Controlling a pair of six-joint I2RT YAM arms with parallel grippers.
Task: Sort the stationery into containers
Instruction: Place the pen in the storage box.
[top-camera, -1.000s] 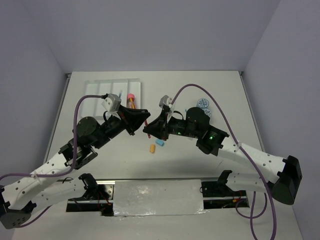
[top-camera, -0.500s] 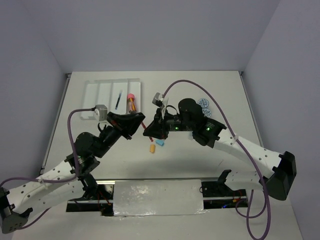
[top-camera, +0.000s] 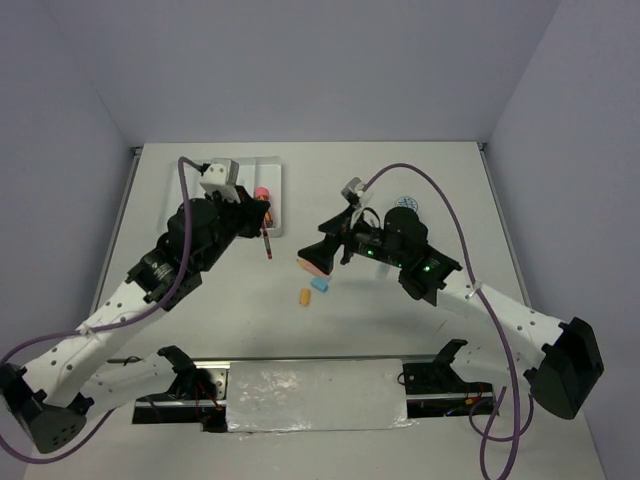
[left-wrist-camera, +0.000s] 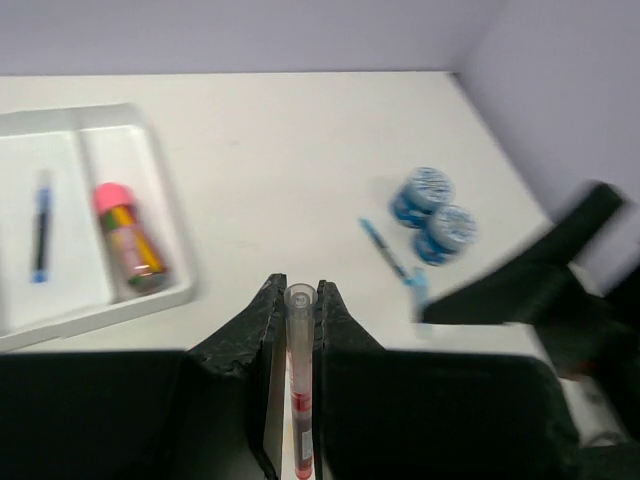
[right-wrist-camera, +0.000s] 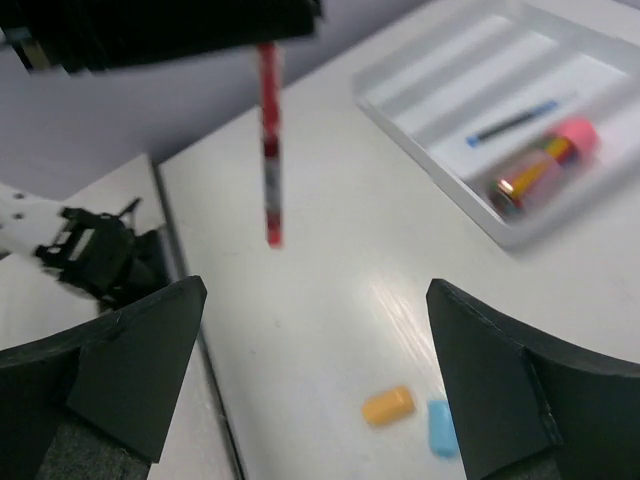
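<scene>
An orange eraser (top-camera: 305, 297) and a light-blue eraser (top-camera: 320, 285) are seen on the table (top-camera: 450, 180) near the wide-spread right gripper (right-wrist-camera: 315, 300), while a red pen (left-wrist-camera: 300, 400) is pinched, hanging, by the left gripper (left-wrist-camera: 298, 290) just beside the white tray (left-wrist-camera: 20, 200).

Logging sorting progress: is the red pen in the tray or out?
Out. The left pincer holds the red pen in the air, short of the white tray.

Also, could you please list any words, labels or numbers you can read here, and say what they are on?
None can be read.
The two blue-lidded tubs carry a white pattern, too blurred to tell.
The pink-capped piece has a coloured label, also too blurred.
</scene>
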